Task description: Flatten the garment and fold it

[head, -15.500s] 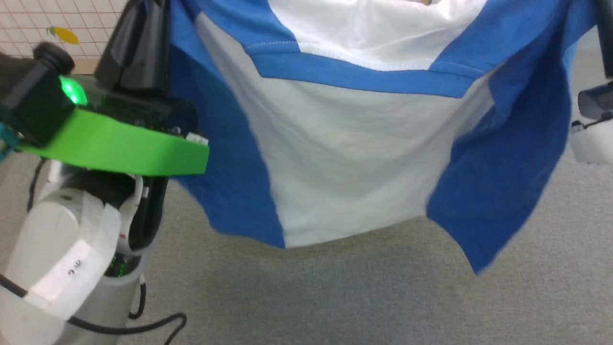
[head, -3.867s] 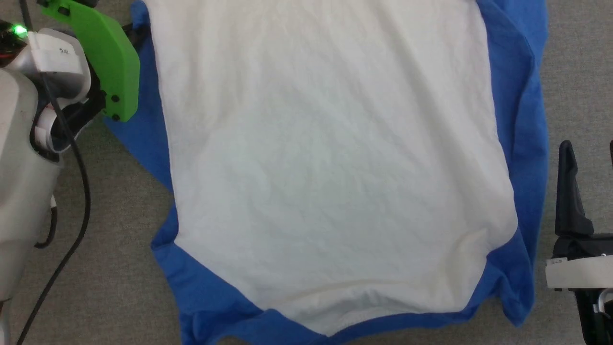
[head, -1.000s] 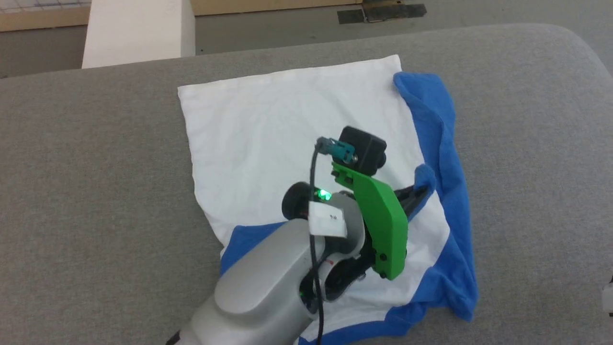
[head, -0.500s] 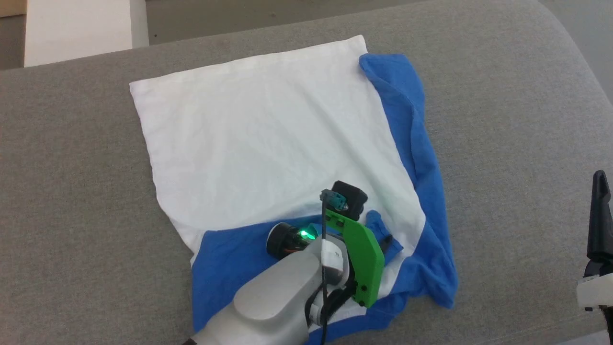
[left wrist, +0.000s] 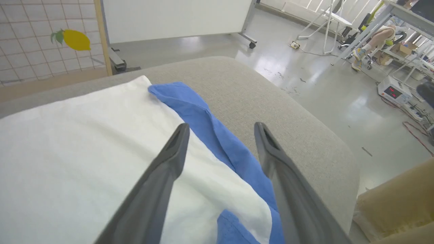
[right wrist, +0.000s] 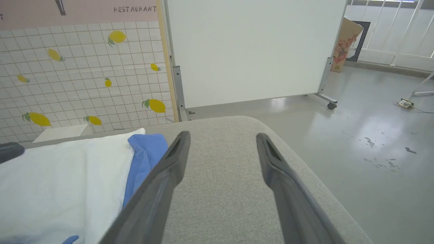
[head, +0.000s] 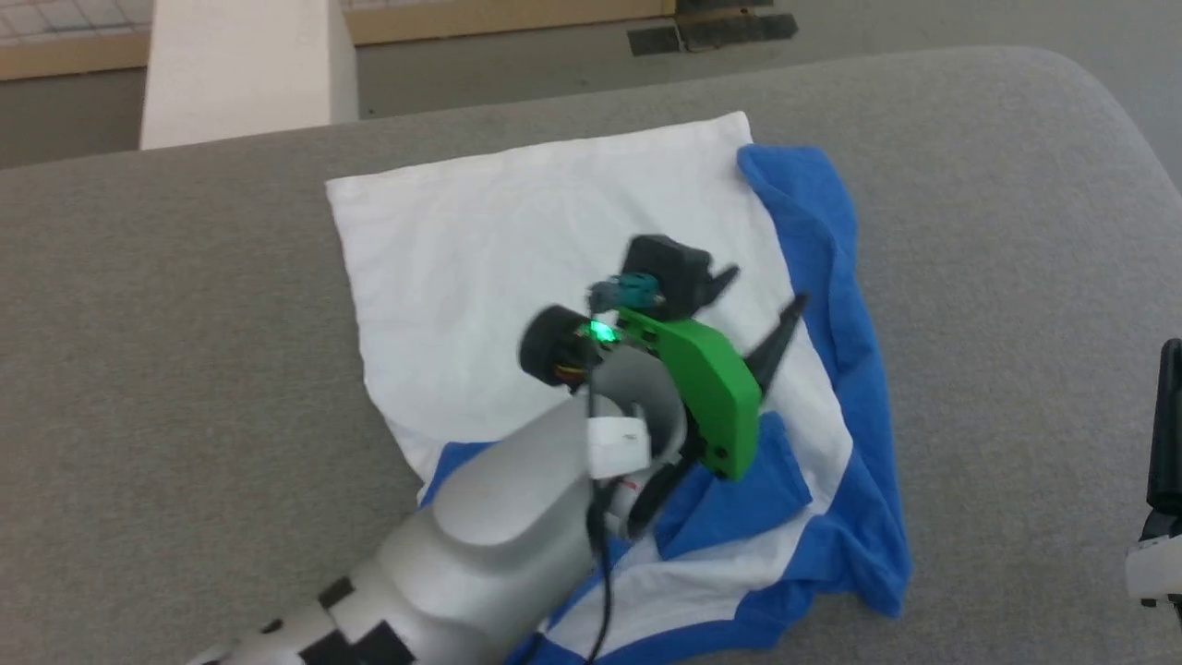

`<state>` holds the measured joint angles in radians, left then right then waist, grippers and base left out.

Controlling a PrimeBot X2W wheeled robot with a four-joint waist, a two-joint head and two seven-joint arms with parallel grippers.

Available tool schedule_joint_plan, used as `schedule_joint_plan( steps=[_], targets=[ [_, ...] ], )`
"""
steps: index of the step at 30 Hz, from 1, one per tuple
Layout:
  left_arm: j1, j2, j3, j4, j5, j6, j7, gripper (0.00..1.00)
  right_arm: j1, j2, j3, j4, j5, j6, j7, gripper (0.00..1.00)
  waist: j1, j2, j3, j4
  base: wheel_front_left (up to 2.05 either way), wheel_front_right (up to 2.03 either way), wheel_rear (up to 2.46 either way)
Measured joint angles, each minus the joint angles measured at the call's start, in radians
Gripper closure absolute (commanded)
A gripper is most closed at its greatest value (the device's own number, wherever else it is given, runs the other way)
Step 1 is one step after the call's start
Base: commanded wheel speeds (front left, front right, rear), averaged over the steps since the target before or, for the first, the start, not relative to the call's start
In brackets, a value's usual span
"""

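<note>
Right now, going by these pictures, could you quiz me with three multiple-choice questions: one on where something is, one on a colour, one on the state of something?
1. Where does the shirt lie?
A. On a wooden chair
B. On the grey padded surface
C. Hanging from a hook

2. What colour is the sleeve beside the white body?
A. Red
B. Yellow
C. Blue

3. How is the left pincer?
A. Open, holding nothing
B. Shut on the shirt
C. Shut on a cup

Answers:
1 B: the cloth lies spread on the grey padding.
2 C: the sleeve along the shirt's edge is bright blue.
3 A: its two dark fingers stand apart above the shirt, with nothing gripped between them.
</note>
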<state>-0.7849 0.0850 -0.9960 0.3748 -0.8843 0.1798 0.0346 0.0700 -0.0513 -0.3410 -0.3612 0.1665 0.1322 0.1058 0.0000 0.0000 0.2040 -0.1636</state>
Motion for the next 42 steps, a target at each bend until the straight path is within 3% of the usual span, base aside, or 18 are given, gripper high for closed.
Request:
schedule_joint_plan(
  steps=[6,15,16,17,19,24,30,35,42],
  targets=[
    [0.039,0.181,0.110,-0.156,0.058,0.132,-0.140,0.00,0.020,0.000,-0.004,-0.012,0.000,0.000,0.013,0.00,0.0000,0.0000,-0.042,0.053,0.00,0.00,0.00],
    [0.376,0.488,0.305,-0.490,0.110,0.386,-0.275,0.00,0.040,0.000,0.012,-0.015,0.002,0.000,0.015,0.00,0.0000,0.0000,-0.079,0.117,0.00,0.00,0.00],
    [0.414,0.508,0.321,-0.518,0.115,0.405,-0.279,0.00,0.042,0.000,0.014,-0.015,0.002,0.000,0.015,0.00,0.0000,0.0000,-0.081,0.120,0.00,0.00,0.00],
    [0.557,0.540,0.380,-0.607,0.160,0.459,-0.288,0.00,0.056,0.000,0.019,-0.009,0.011,0.000,0.014,0.00,0.0000,0.0000,-0.088,0.132,0.00,0.00,0.00],
    [0.640,0.533,0.433,-0.670,0.221,0.482,-0.289,0.00,0.060,0.000,0.025,-0.005,0.013,0.000,0.013,0.00,0.0000,0.0000,-0.091,0.137,0.00,0.00,0.00],
    [0.831,0.442,0.564,-0.755,0.358,0.464,-0.292,0.00,0.079,0.000,0.031,0.016,0.025,0.000,0.006,0.00,0.0000,0.0000,-0.097,0.146,0.00,0.00,0.00],
    [0.948,0.332,0.654,-0.744,0.426,0.348,-0.292,0.00,0.095,0.000,0.019,0.035,0.028,0.000,0.000,0.00,0.0000,0.0000,-0.105,0.164,0.00,0.00,0.00],
    [0.948,0.297,0.695,-0.733,0.476,0.279,-0.292,0.00,0.061,0.000,0.014,0.030,0.019,0.000,0.015,0.00,0.0000,0.0000,-0.092,0.170,0.00,0.00,0.00],
    [0.926,0.263,0.739,-0.718,0.506,0.223,-0.292,0.00,-0.182,0.000,0.021,0.018,0.005,0.000,0.104,0.00,0.0000,0.0000,-0.025,0.161,0.00,0.00,0.00]
  ],
)
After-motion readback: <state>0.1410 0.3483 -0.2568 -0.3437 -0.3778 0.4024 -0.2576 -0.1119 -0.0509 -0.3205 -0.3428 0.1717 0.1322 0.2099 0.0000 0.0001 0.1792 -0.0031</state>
